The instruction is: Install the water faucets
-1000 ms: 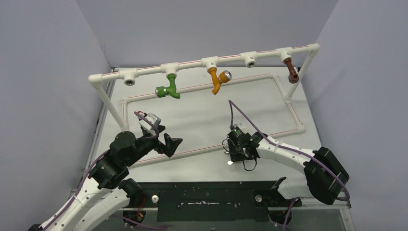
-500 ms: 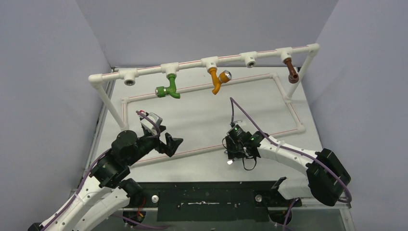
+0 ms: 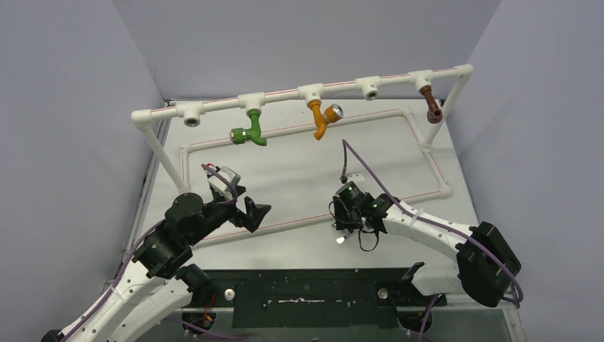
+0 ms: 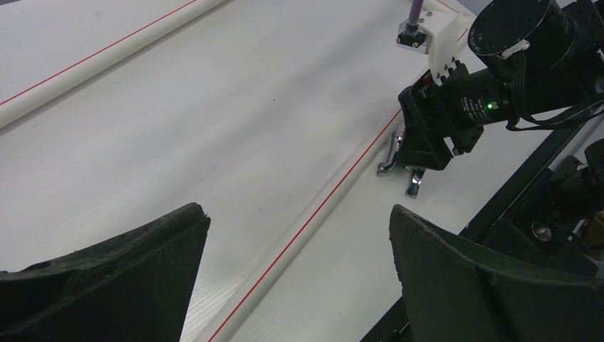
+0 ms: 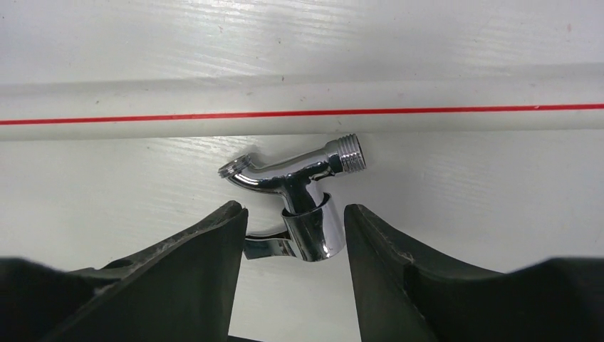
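A shiny chrome faucet [image 5: 299,185] lies on the table beside the near floor pipe [image 5: 427,117]; it also shows in the top view [image 3: 340,240] and the left wrist view [image 4: 399,160]. My right gripper [image 5: 295,210] is open and low over it, with the faucet's valve body between its fingers, the right finger very close. My left gripper [image 4: 297,211] is open and empty, hovering above the near floor pipe at the left [image 3: 256,214]. Green [image 3: 249,133], orange [image 3: 320,120] and brown [image 3: 430,107] faucets hang from the raised pipe rail.
The raised white rail has an empty tee at the left [image 3: 191,114] and another between the orange and brown faucets [image 3: 370,87]. A white pipe rectangle with a red stripe [image 3: 427,157] lies on the table. A black strip [image 3: 306,288] runs along the near edge.
My right wrist has shifted slightly away from the near edge and farther over the chrome faucet. The left arm has barely moved.
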Motion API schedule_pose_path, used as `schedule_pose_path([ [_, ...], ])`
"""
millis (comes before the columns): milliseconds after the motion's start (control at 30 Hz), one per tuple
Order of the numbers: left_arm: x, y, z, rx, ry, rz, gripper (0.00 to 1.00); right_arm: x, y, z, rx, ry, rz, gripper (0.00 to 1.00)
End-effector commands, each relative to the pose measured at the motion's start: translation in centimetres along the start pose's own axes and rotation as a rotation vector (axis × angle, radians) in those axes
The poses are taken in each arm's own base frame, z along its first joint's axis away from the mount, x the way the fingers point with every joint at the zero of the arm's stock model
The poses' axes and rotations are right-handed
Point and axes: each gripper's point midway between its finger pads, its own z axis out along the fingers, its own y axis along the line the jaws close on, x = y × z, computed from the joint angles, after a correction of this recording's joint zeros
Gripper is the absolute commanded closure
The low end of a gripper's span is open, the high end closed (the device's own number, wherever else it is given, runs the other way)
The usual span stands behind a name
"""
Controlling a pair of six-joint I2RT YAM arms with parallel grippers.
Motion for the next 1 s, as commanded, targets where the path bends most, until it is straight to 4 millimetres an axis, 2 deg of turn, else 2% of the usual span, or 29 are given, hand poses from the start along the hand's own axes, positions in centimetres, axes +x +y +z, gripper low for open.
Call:
schedule_pose_path([
  [0,-2.1,-0.5,0.0,0.024,-0.073,0.020,0.03,-0.6,0.1,1.1,0.010,-0.039,-0.006,0.47],
  [333,-1.8,-0.4,0.2,0.022,-0.061,0.020,0.03,1.2,-0.4,1.5,0.003,-0.004,-0.017,0.50],
  [733,-1.6,-0.4,0.5,0.020,-0.050,0.021,0.03,0.4,-0.2,1.7,0.002,-0.028,-0.027,0.54],
  [967,-1.5,-0.4,0.6,0.022,-0.044,0.021,0.03,1.0,0.0,2.2,-0.006,-0.010,-0.037,0.58],
])
